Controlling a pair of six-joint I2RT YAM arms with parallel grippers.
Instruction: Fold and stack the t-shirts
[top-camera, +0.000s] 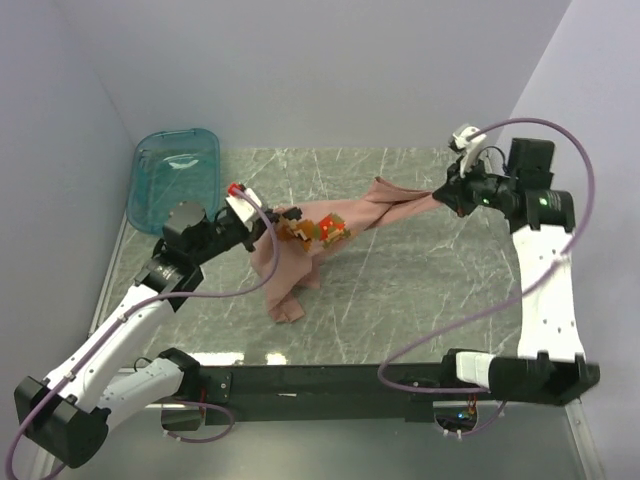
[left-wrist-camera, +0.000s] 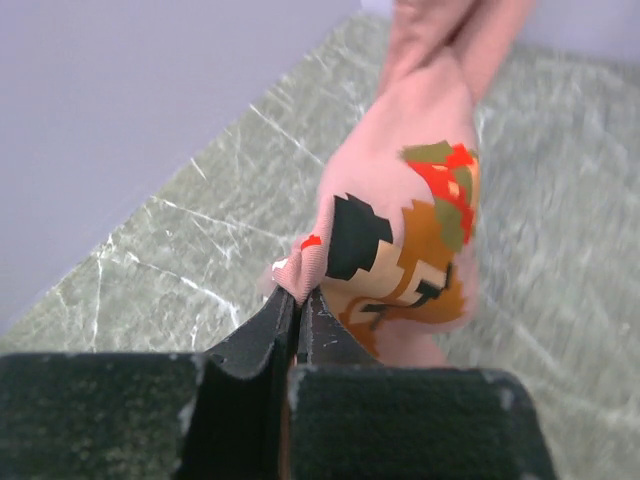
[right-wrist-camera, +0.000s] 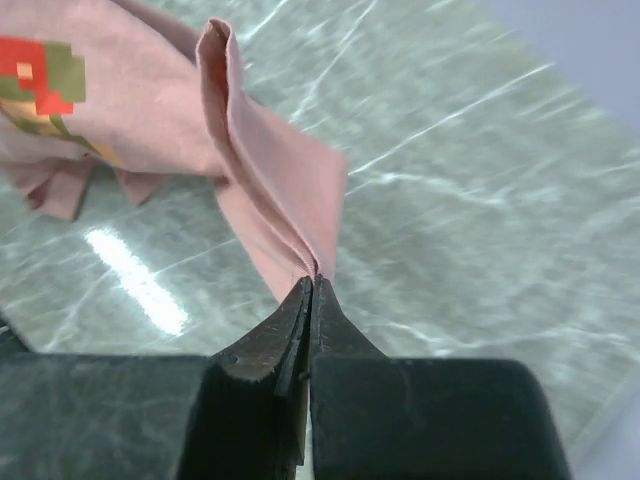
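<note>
The dusty-pink t-shirt hangs stretched between both arms above the green marble tabletop, its long axis running left to right across the table. The left gripper is clamped tight on a fabric edge beside the pixel print. The right gripper is pinched closed on a doubled edge at the opposite end. The fabric is bunched, ropey and not yet folded, and a loose portion droops onto the table nearer the left arm.

Plain pale lavender walls enclose a grey-green marbled table catching soft glare.
</note>
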